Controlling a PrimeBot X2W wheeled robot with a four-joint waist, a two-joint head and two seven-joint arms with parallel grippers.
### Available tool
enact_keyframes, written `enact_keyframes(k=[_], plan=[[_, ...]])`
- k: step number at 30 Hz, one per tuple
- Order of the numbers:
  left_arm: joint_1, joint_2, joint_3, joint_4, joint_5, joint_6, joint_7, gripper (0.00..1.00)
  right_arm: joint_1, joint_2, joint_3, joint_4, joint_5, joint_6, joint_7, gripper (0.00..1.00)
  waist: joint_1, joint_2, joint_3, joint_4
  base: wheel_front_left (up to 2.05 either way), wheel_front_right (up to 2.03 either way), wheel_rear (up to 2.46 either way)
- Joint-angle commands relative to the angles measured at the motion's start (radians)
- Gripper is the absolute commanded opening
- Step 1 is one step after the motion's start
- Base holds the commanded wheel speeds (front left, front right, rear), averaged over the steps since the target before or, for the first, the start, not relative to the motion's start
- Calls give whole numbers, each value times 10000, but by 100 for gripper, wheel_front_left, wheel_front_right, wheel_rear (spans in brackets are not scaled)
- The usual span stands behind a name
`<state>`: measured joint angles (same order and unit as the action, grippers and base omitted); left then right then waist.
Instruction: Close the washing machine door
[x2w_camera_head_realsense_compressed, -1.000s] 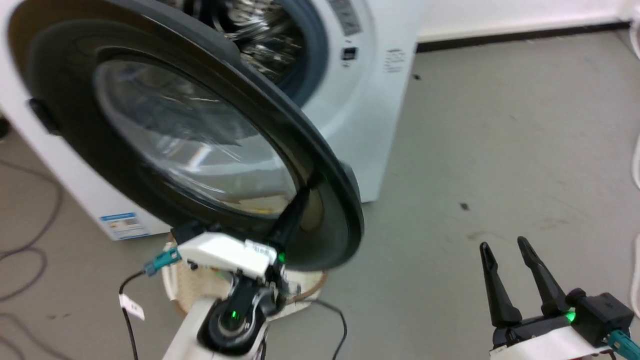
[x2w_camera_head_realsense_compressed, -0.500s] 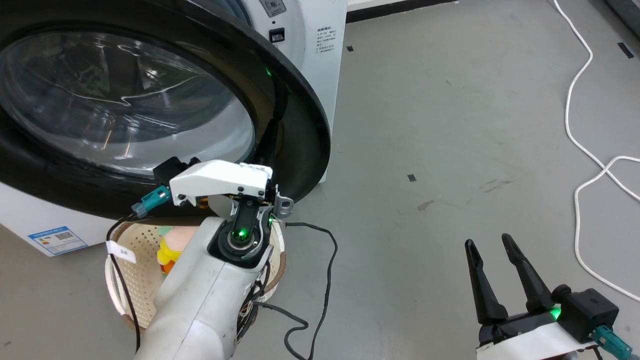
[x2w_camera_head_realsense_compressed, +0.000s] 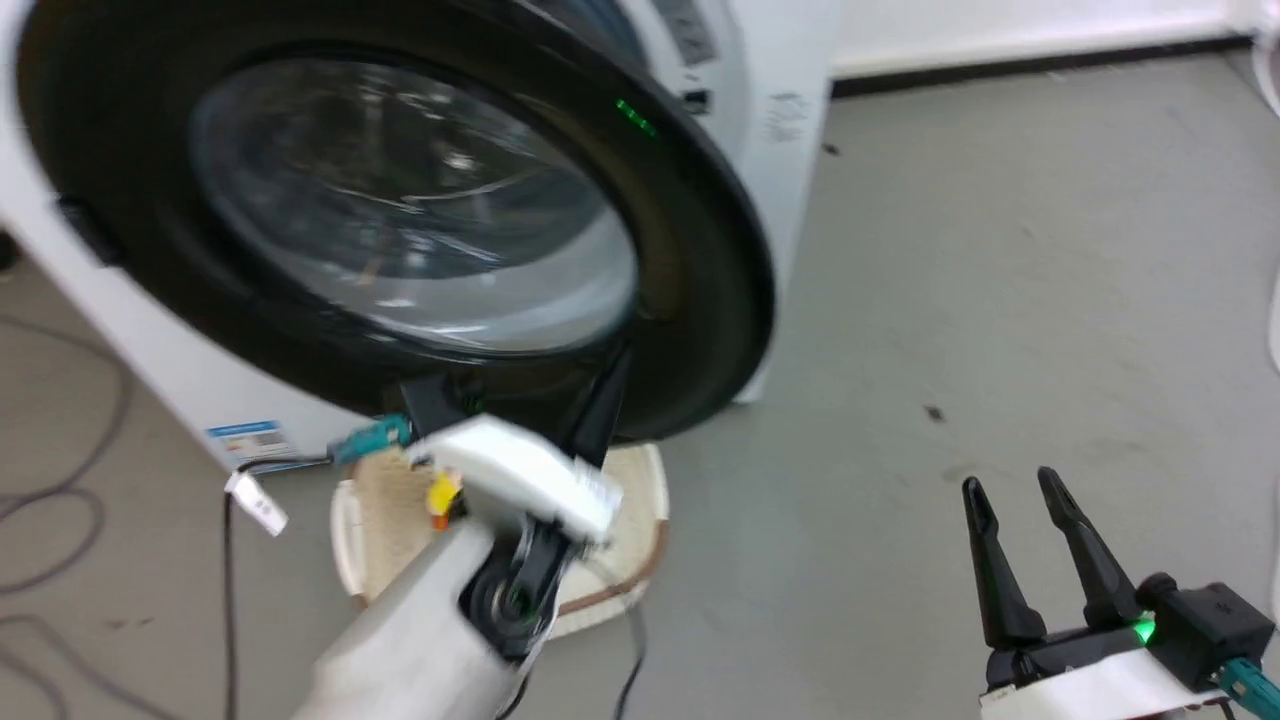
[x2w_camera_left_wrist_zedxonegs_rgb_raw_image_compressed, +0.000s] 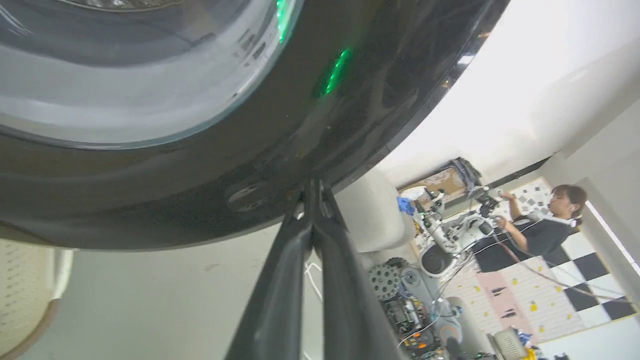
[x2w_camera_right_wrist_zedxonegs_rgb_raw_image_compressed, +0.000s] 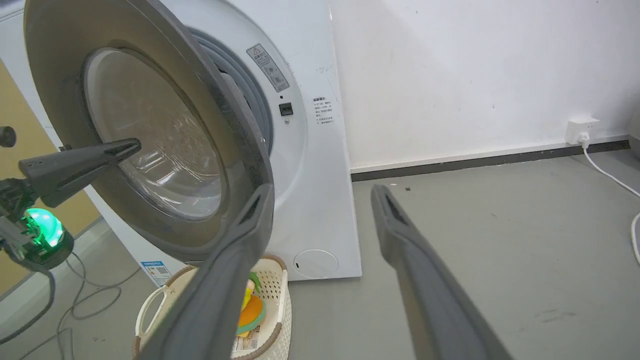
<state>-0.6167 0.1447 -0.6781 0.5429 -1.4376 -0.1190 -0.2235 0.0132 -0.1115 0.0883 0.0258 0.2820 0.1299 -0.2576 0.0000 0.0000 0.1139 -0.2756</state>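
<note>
The washing machine door (x2w_camera_head_realsense_compressed: 400, 200), a black disc with a bulging glass bowl, stands partly open, angled toward the white washing machine (x2w_camera_head_realsense_compressed: 790, 210). My left gripper (x2w_camera_head_realsense_compressed: 618, 365) is shut, its joined tips just in front of the door's lower black rim (x2w_camera_left_wrist_zedxonegs_rgb_raw_image_compressed: 280, 165); the left wrist view shows the fingertips (x2w_camera_left_wrist_zedxonegs_rgb_raw_image_compressed: 312, 190) in front of it. From the right wrist, the door (x2w_camera_right_wrist_zedxonegs_rgb_raw_image_compressed: 150, 130) leaves a gap at the grey ring, with the left gripper (x2w_camera_right_wrist_zedxonegs_rgb_raw_image_compressed: 132, 146) in front of its outer face. My right gripper (x2w_camera_head_realsense_compressed: 1015, 490) hangs open over the floor at lower right, its fingers (x2w_camera_right_wrist_zedxonegs_rgb_raw_image_compressed: 250, 225) holding nothing.
A cream perforated basket (x2w_camera_head_realsense_compressed: 652, 490) with colourful items sits on the floor under the door, its rim (x2w_camera_right_wrist_zedxonegs_rgb_raw_image_compressed: 272, 262) close to the machine. A white cable (x2w_camera_right_wrist_zedxonegs_rgb_raw_image_compressed: 612, 177) runs from a wall socket at right. A person (x2w_camera_left_wrist_zedxonegs_rgb_raw_image_compressed: 560, 210) works among equipment far behind.
The door has swung nearer the machine front, now hiding the steel drum, with the left gripper now off its lower rim. The head camera shifted between frames. The right gripper stayed open.
</note>
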Motion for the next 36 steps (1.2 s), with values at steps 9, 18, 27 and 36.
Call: enact_keyframes(k=[9,18,27,36], plan=[[1476,1975,-234,-2107,4357,1115,-376,0,344,-172,-104,-106,-63,8,-42,100,0,0,-854,1863,0,0,0],[4250,2149,2526,-4846,7421,2751,-381,0,547,-208,-108,-74,-69,8,-42,100,0,0,-1185,2716,0,0,0],[6343,1551,3436,-5573,9560,3053,-382,0,686,-249,-89,40,-31,8,-42,100,0,0,-1330,3033,0,0,0],[6874,1142,3339,-5645,11140,3086,-382,100,789,-183,-86,273,-4,8,-42,100,0,0,-1364,3152,0,0,0]])
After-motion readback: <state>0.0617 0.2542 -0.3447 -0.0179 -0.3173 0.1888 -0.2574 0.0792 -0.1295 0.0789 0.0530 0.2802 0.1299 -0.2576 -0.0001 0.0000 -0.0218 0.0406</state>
